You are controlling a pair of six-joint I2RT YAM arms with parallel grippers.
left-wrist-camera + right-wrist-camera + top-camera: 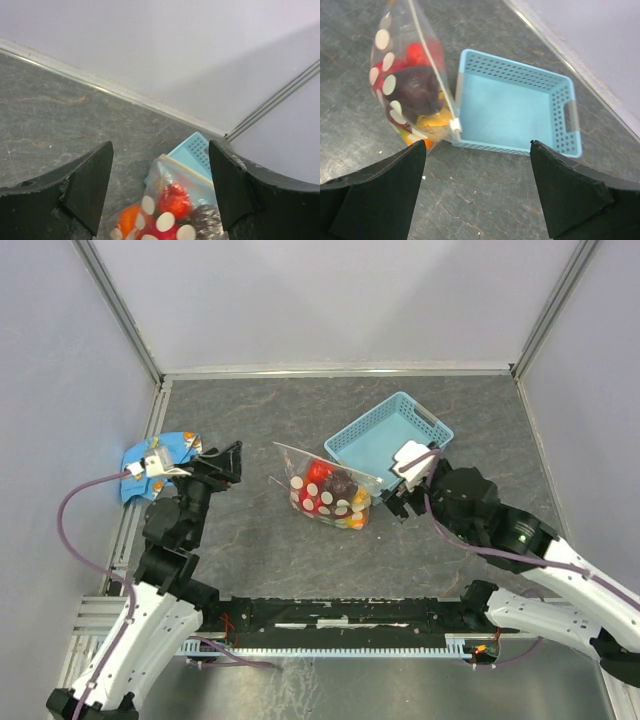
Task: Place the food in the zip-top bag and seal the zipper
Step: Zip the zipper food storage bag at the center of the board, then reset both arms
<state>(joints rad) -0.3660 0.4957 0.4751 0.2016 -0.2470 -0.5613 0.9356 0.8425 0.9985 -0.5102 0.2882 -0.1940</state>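
Observation:
The clear zip-top bag (330,488) with white dots lies mid-table against the blue basket, holding the food: red, orange, yellow and dark maroon pieces (337,490). Its zipper strip (325,460) runs along the far edge, with a white slider at its right end in the right wrist view (454,125). The bag also shows in the left wrist view (172,205) and the right wrist view (412,90). My left gripper (232,462) is open and empty, left of the bag. My right gripper (398,500) is open and empty, just right of the bag.
An empty blue perforated basket (430,425) stands behind and right of the bag, also in the right wrist view (515,112). A blue patterned cloth (160,455) lies at the left table edge. Walls enclose the table on three sides.

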